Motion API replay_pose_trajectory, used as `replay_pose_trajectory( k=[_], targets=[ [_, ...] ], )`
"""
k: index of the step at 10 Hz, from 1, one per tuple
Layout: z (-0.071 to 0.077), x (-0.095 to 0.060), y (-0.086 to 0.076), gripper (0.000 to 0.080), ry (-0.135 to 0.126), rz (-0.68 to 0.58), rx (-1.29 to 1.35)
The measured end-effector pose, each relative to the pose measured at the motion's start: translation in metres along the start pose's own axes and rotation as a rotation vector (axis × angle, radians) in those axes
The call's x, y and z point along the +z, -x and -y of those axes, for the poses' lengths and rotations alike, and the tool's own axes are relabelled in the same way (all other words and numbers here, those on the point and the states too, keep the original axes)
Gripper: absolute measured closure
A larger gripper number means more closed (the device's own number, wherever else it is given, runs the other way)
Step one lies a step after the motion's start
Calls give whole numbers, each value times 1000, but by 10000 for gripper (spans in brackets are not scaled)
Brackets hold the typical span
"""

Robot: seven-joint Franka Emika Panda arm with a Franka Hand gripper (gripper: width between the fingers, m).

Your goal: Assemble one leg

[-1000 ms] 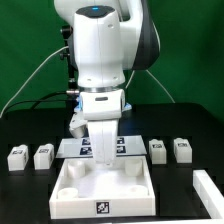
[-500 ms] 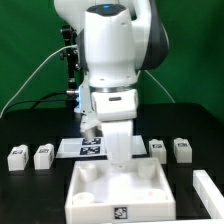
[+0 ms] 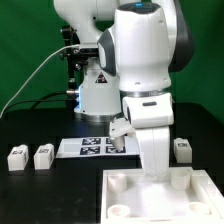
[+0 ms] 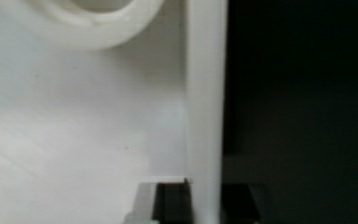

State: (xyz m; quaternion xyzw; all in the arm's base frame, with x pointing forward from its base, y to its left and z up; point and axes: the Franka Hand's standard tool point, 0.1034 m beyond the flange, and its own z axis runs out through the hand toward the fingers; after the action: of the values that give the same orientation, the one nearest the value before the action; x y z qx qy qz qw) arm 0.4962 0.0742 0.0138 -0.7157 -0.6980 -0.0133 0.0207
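Note:
The large white tray-like piece point(image 3: 135, 195) with round corner sockets lies at the front right of the exterior view. My gripper point(image 3: 155, 170) reaches down onto its back wall. In the wrist view the tray's thin rim point(image 4: 206, 90) runs between my two dark fingers point(image 4: 171, 200), so the gripper point(image 4: 204, 196) is shut on it. A round socket point(image 4: 91, 20) shows beside the rim. Two small white legs point(image 3: 17, 156) point(image 3: 43, 155) stand at the exterior view's left. A third leg point(image 3: 182, 149) stands at the right behind the tray. A fourth is hidden by the arm.
The marker board point(image 3: 92, 147) lies flat behind the tray, at the middle of the black table. The robot's white base and cables stand at the back against a green backdrop.
The arm has swung to the exterior view's right, taking the tray with it from front centre to front right. The legs at the left have not moved.

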Motion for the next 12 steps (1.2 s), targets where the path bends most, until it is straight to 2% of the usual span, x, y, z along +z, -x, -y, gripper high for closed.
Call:
replay_pose_trajectory(
  k=[4, 5, 6, 7, 8, 9, 10, 12],
  targets=[
    [0, 0, 1, 739, -2, 1, -1],
    [0, 0, 1, 555, -2, 1, 0],
    [0, 0, 2, 418, -2, 1, 1],
    [0, 0, 2, 240, -3, 1, 1],
    [0, 0, 2, 240, -3, 1, 2],
    [0, 0, 2, 178, -3, 1, 2],
    [0, 0, 2, 155, -3, 1, 2],
    [0, 1, 3, 151, -3, 1, 3]
  ],
)
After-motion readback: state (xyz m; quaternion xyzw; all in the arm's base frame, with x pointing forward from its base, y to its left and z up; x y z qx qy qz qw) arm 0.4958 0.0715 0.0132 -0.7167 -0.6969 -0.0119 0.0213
